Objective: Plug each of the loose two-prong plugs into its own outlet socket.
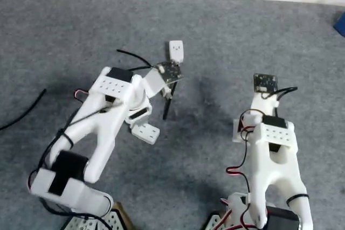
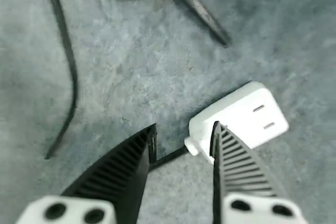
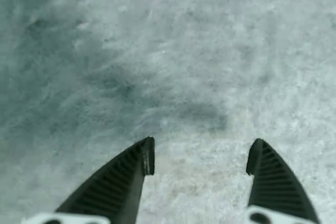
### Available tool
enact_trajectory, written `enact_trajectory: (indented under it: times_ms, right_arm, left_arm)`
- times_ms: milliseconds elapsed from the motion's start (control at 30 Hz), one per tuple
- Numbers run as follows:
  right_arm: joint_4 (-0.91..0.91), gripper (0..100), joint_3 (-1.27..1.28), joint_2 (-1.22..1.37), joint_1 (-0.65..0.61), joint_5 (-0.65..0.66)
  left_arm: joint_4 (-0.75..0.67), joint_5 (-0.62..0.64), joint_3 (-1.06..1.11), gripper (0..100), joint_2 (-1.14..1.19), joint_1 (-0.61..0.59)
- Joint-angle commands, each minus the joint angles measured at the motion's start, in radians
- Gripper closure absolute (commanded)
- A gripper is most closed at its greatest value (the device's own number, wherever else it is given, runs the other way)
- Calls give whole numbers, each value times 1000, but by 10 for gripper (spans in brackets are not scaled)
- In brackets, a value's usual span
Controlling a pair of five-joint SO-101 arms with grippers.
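Grey carpet (image 1: pixel 242 36) covers the whole work surface, with both arms moving over it. On the left gripper (image 2: pixel 184 132) the fingers are spread roughly halfway and aren't clamping anything. A white socket block (image 2: pixel 239 121) with two slots lies flat on the carpet below and beyond one fingertip (image 2: pixel 231 166); its cord end shows in the gap. A thin black lead (image 2: pixel 169 157) runs from that block across the gap between the fingers. Further off, a longer black cable (image 2: pixel 71 77) snakes over the carpet. From above, a small white block (image 1: pixel 176 50) sits just past the left arm's end, and I can't tell if it's the same one. The right gripper (image 3: pixel 202 148) is wide open over bare carpet, holding nothing.
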Motion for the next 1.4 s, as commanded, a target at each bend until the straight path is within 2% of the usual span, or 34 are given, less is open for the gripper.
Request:
enact_trajectory:
  times_ms: [0, 133, 200, 267, 333, 433, 500, 633, 833, 967, 1033, 1200, 1367]
  right_arm:
    - [73, 710, -99, -4, -54, 6]
    - [128, 710, -194, -4, -90, 5]
    - [151, 710, -259, -2, -117, 5]
    - [179, 710, -343, 13, -159, -26]
    - [222, 710, -473, 73, -211, -51]
    - [291, 710, -710, 246, -326, -58]
    - [326, 710, -872, 390, -398, -58]
    - [415, 710, -1225, 700, -487, -49]
    - [601, 710, -1781, 1133, -530, 101]
    - [719, 710, -2144, 1354, -544, 267]
    - [763, 710, -2287, 1438, -549, 305]
    - [812, 710, -2505, 1578, -555, 302]
    - [865, 710, -2517, 1604, -633, 269]
  left_arm:
    - [91, 11, -58, 815, -104, -7]
    - [126, 17, -67, 818, -159, -31]
    - [123, 80, -65, 818, -166, -76]
    - [91, 219, -59, 818, -166, -143]
    - [41, 416, -41, 818, -166, -211]
    - [-60, 680, 25, 818, -170, -289]
    - [-157, 781, 111, 818, -168, -291]
    - [-328, 801, 225, 816, -173, -314]
    - [-338, 802, 245, 816, -166, -371]
    - [-339, 802, 245, 815, -165, -378]
    - [-339, 802, 246, 815, -165, -377]
    - [-342, 799, 249, 815, -134, -377]
    - [-348, 799, 202, 815, -59, -377]
